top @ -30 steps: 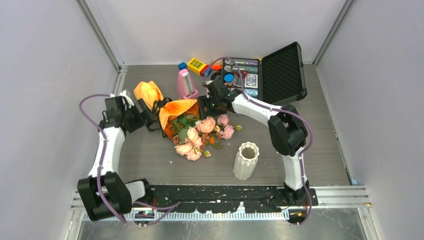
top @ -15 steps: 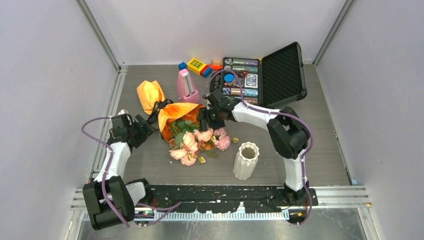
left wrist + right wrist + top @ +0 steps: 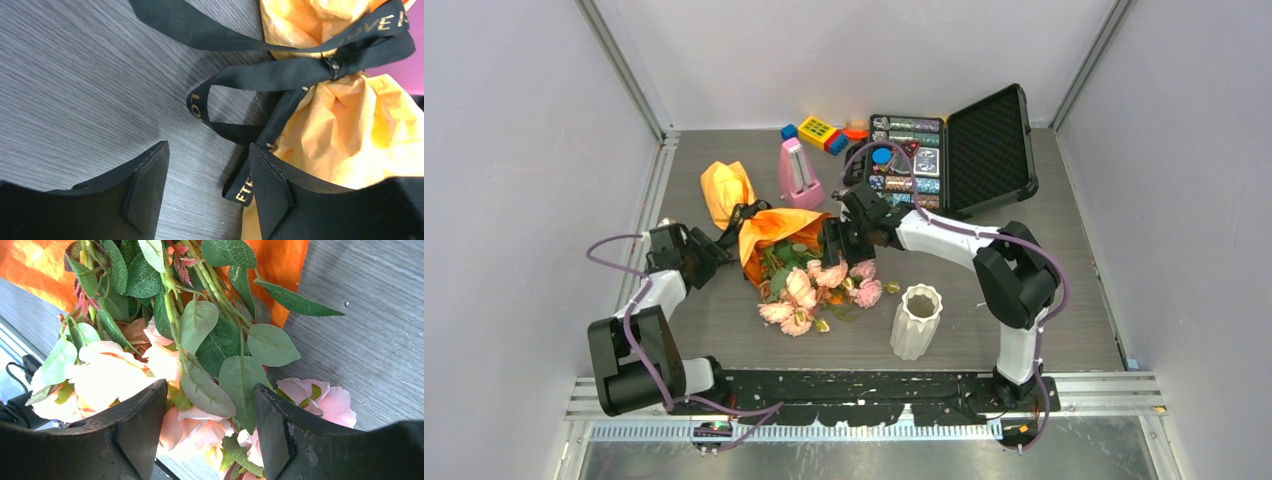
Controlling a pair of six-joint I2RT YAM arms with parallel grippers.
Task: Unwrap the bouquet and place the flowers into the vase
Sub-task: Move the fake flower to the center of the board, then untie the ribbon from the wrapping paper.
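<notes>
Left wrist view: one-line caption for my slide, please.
Left gripper, jaws open, poised beside the black ribbon bow tied round the crinkled orange paper wrap on the grey wood-grain table.

Grey wood-grain tabletop (image 3: 1044, 300) bearing yellow and blue toy blocks (image 3: 817, 131), an open black case (image 3: 984, 150) and a pink metronome-shaped object (image 3: 797, 172) at the rear, an orange paper-wrapped bouquet (image 3: 774, 225) lying centrally, its pink and peach roses (image 3: 809, 290) spilling forward, and an upright white ribbed vase (image 3: 915, 322) nearest.

Grey woodgrain tbl (image 3: 1074, 300) (pale walls (image 3: 524, 150))

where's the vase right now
In the top view the vase stands upright right of centre, toward the near side, just right of the flowers.
</notes>
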